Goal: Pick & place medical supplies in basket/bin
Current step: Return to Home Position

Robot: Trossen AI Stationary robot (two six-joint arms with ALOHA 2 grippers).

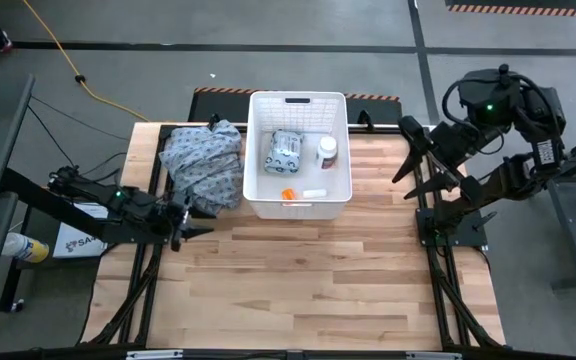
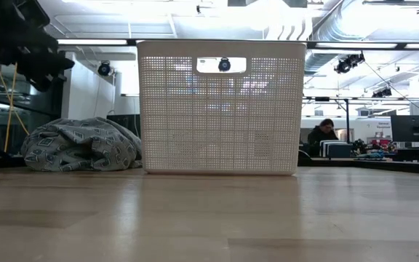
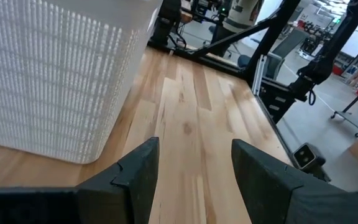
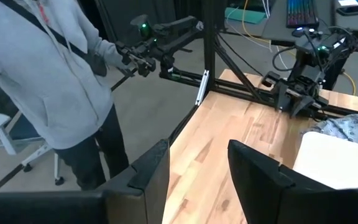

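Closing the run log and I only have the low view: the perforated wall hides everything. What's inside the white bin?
Observer: The high view shows four items on the floor of the white bin: a pale green-white soft packet, a white pill bottle, a white tube and a tiny orange piece.
Operator: Are either of the grippers holding anything?
Observer: No. The left gripper is open and empty near the table's left edge, by the grey-blue patterned cloth. The right gripper is open and empty near the right edge.
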